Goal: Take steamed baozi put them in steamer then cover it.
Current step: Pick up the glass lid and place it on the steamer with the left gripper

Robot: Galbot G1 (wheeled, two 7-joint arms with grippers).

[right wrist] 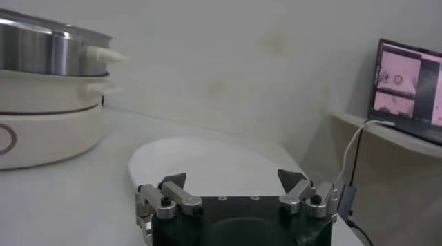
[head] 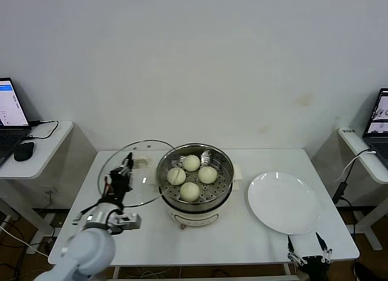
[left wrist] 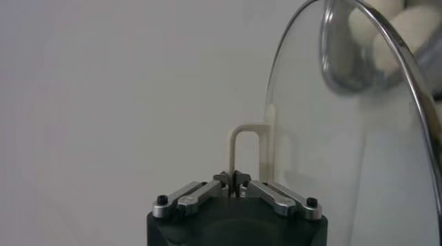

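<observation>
Several cream-white baozi (head: 191, 177) sit on the perforated tray inside the shiny steamer (head: 220, 155) at the table's middle. My left gripper (head: 125, 169) is shut on the cream bar handle (left wrist: 243, 149) of the glass cover (head: 118, 169) and holds it tilted in the air, just left of the steamer, its rim near the pot's edge. In the left wrist view the cover (left wrist: 345, 150) stands on edge, with baozi (left wrist: 407, 30) showing behind it. My right gripper (head: 309, 249) is open and empty at the table's front right edge, near the plate.
A flat white plate (head: 284, 202) lies right of the steamer, bare; it also shows in the right wrist view (right wrist: 207, 161). Side desks with laptops (head: 11, 111) stand left and right of the table. A mouse (head: 24, 151) lies on the left desk.
</observation>
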